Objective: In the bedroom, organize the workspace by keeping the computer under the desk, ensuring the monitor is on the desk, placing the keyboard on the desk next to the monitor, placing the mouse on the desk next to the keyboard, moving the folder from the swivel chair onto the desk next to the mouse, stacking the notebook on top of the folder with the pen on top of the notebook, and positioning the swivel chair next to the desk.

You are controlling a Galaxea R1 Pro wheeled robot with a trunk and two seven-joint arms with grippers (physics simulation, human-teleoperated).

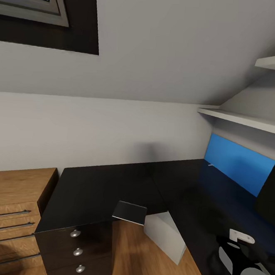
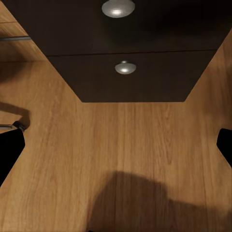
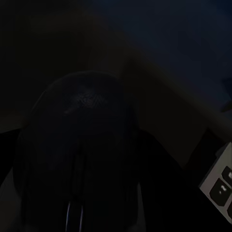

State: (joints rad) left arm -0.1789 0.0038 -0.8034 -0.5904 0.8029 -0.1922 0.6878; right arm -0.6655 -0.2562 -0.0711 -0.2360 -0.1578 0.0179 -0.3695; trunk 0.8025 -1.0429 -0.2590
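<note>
Filling the right wrist view, the small black rounded mouse [image 3: 79, 154] sits directly between the right gripper's fingers, though whether they clench it cannot be told. A silver-grey keyboard [image 3: 221, 181] corner lies just beside it. The left gripper [image 2: 118, 150] hangs released above the wooden floor [image 2: 125, 145], before the glossy black L-shaped counter's [image 1: 108, 185] drawer unit [image 2: 130, 72].

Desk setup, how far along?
Partly done: monitor stands on the desk. In hand: mouse sits close under the right wrist camera, keyboard corner beside it; grip unclear in the dark. Left: folder stack, chair; the visible desktop carries no folder yet.
</note>
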